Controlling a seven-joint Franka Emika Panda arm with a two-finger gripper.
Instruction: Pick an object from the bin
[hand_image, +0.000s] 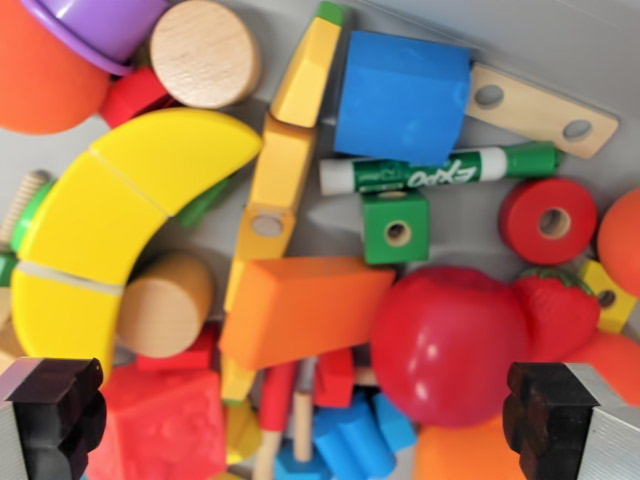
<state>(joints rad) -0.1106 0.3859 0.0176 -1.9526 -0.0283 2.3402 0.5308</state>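
Observation:
The wrist view looks straight down into a grey bin (560, 45) crowded with toys. An orange wedge block (300, 308) lies at the centre, with a red apple-like ball (450, 345) to its right and a sliced yellow banana (120, 210) to its left. A green Expo marker (440, 170) lies below a blue block (400, 95). My gripper (305, 420) stands open above the pile; its black fingertips (55, 405) show at the bottom corners. Nothing is held between them.
Around them lie a green cube with a hole (396, 228), a red ring (548, 220), a strawberry (555, 310), wooden cylinders (205, 52), a holed wooden strip (535, 112), a purple cup (95, 25), an orange ball (40, 75) and a red block (165, 425).

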